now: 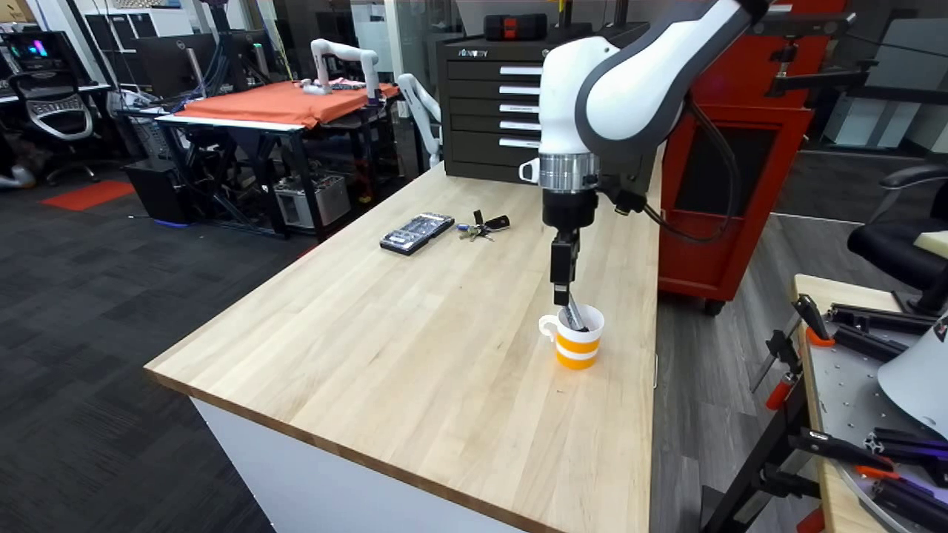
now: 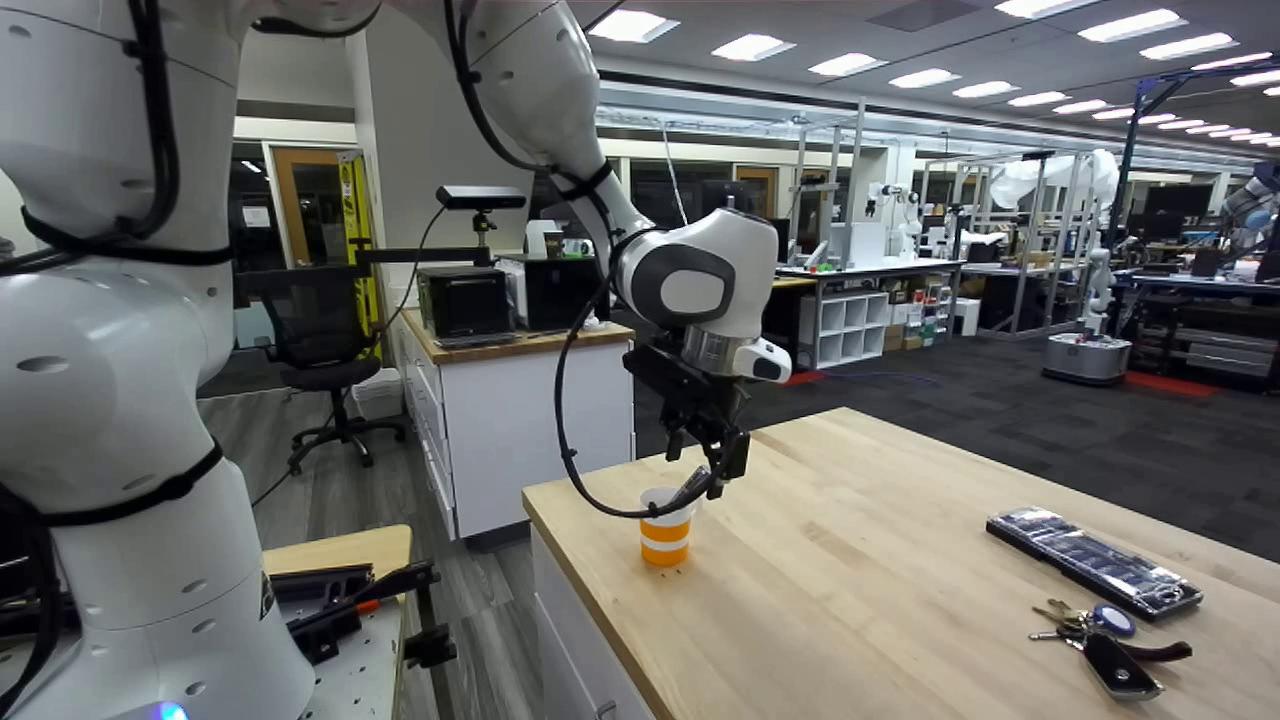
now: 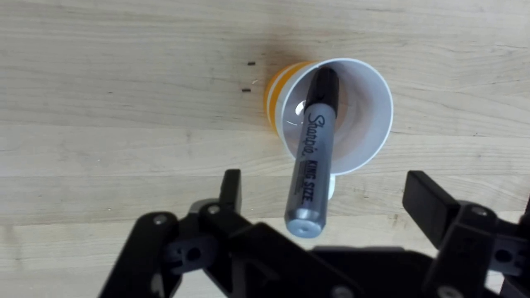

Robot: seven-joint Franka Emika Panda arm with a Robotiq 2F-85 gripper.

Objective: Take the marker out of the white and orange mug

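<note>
Pale wood tops the counter (image 1: pixel 355 333). Inside the white and orange mug (image 1: pixel 578 348), the marker (image 3: pixel 310 153) leans cap down, grey end jutting past the rim. I have the arm (image 1: pixel 637 96) angled down above the mug's handle side, wrist (image 1: pixel 569 174) pointing downward, jaws wide, that grey end showing between them. Keys (image 2: pixel 1112 660) lie well apart from the mug.

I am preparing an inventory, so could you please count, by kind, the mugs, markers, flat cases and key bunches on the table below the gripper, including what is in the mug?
Mug: 1
Marker: 1
Flat case: 1
Key bunch: 1
Total: 4
</note>
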